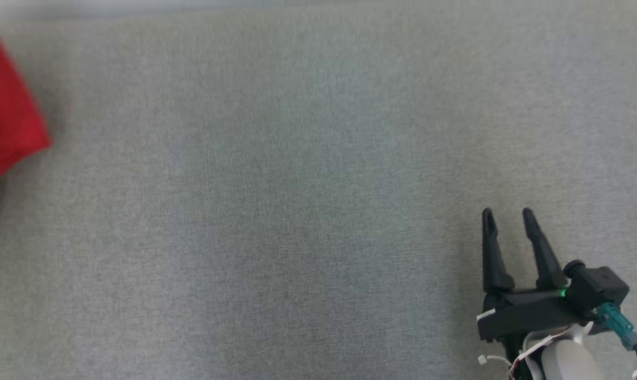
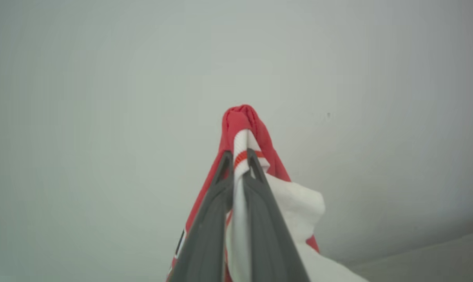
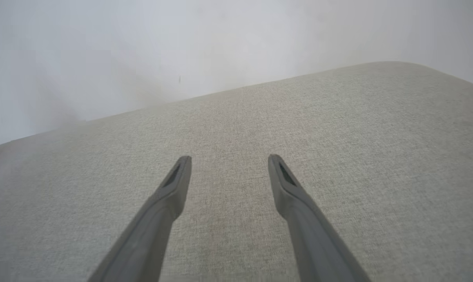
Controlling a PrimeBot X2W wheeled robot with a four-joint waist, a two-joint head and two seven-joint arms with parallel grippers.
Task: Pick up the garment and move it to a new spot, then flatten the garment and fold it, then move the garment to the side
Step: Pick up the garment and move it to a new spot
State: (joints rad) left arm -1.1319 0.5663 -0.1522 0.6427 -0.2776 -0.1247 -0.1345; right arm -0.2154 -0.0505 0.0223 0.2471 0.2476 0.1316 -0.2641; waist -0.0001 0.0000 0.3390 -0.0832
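Observation:
The garment (image 1: 7, 116) is red with white parts and hangs at the far left edge of the head view, above the grey fabric surface (image 1: 297, 211). In the left wrist view my left gripper (image 2: 240, 156) is shut on a bunched fold of the garment (image 2: 244, 121), red cloth and a white band pinched between the two fingers, white cloth (image 2: 299, 203) draping to the right. My right gripper (image 1: 507, 219) stands open at the lower right, nothing between its fingers. In the right wrist view the right gripper (image 3: 228, 162) hovers low over the fabric.
A pale wall (image 3: 142, 47) rises behind the far edge of the grey fabric surface (image 3: 338, 129), whose rounded corner shows at the upper right of the right wrist view. Wide bare fabric lies between the garment and my right gripper.

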